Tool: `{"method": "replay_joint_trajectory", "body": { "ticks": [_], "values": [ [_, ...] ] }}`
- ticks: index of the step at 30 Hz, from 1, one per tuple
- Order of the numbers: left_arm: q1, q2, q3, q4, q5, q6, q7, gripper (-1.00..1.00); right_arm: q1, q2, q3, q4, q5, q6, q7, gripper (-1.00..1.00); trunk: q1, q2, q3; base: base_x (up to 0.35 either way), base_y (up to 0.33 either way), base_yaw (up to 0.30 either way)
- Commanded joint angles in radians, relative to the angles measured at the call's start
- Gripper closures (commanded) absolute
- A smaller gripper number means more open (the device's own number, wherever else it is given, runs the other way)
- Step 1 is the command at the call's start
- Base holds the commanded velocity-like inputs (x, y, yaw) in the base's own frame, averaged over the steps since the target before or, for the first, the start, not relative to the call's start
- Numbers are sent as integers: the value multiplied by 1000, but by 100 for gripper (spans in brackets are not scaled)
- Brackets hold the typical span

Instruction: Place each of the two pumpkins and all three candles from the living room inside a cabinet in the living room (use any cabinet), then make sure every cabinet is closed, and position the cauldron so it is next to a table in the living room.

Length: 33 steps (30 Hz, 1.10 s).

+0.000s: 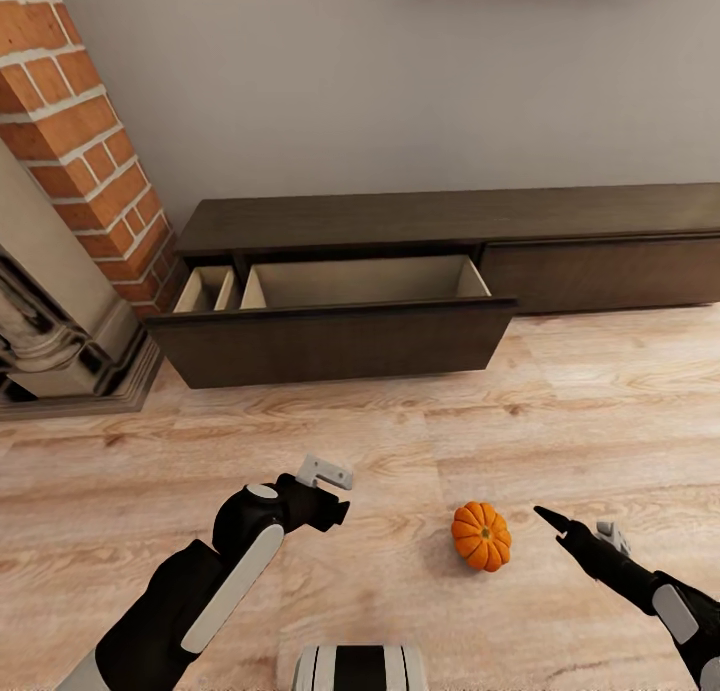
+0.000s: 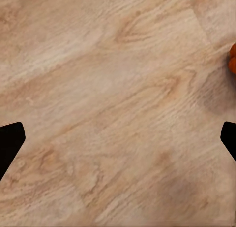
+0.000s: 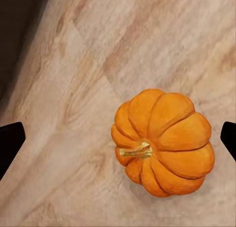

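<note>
One pumpkin (image 1: 481, 536) was seen lying on the wooden floor (image 1: 560, 411), well short of the cabinet (image 1: 420, 226), whose long drawer (image 1: 340, 316) was pulled out with its pale interior bare as far as could be seen. The right gripper (image 1: 575, 531) was held just beside the pumpkin, apart from it; in the right wrist view the pumpkin (image 3: 163, 142) was caught between the two finger tips at the frame edges, off-centre toward one side, so the jaws were judged to be spread wide and holding nothing. The left gripper (image 1: 325, 481) was held over bare floor, its jaws likewise wide and empty, with only an orange sliver (image 2: 232, 59) of the pumpkin at the edge of its wrist view.

The main risk was judged to be a skewed grasp: since the pumpkin was not centred between the fingers, one finger could meet the rounded ribs first and the pumpkin could be nudged or rolled away across the smooth floor. A shallow pinch on the curved belly could also let it be squeezed out as the jaws closed. Its stem appeared to point sideways, though this could not be settled from the head view.

A brick column (image 1: 85, 121) and a stone fireplace (image 1: 50, 341) stood beside the cabinet's left end, close to the drawer's narrow compartment (image 1: 205, 289). The raised drawer front lay between pumpkin and interior and would have to be cleared from above.
</note>
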Motion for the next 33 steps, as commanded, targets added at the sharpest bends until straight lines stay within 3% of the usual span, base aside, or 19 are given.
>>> {"method": "replay_joint_trajectory", "body": {
  "ticks": [1, 9, 15, 26, 29, 31, 33],
  "values": [
    [-1, 0, -2, -1, 10, 2, 10, -100, -73, 0, -3, 0, -5, 8, 3, -100, 0, -1, -5, 0, 0, 0],
    [-1, 0, -1, -1, 11, 2, 10, -100, -78, 1, 0, 1, -4, 8, 4, -100, 4, -2, -36, 0, 0, 0],
    [-1, -1, -1, -1, 11, 2, 10, -100, -78, 0, 0, 2, -3, 14, 0, -100, 4, -3, -39, 0, 0, 0],
    [-1, 0, -1, -1, 11, 1, 8, -100, -79, 0, 0, 4, -5, 17, -54, -100, 9, -5, -82, 0, 0, 0],
    [-1, 6, 2, -1, 14, 2, -44, -100, -80, 0, 1, 4, -3, 17, -57, -100, 11, -6, -94, 0, 0, 0],
    [-1, 10, 11, -1, 14, 2, -121, -100, -80, 0, 1, 4, -2, 17, -58, -100, 11, -6, -101, 0, 0, 0],
    [-1, 16, 57, -1, 14, 3, -206, -100, -80, 0, 1, 4, 0, 18, -58, -100, 12, -7, -105, 0, 0, 0]
  ]
}}
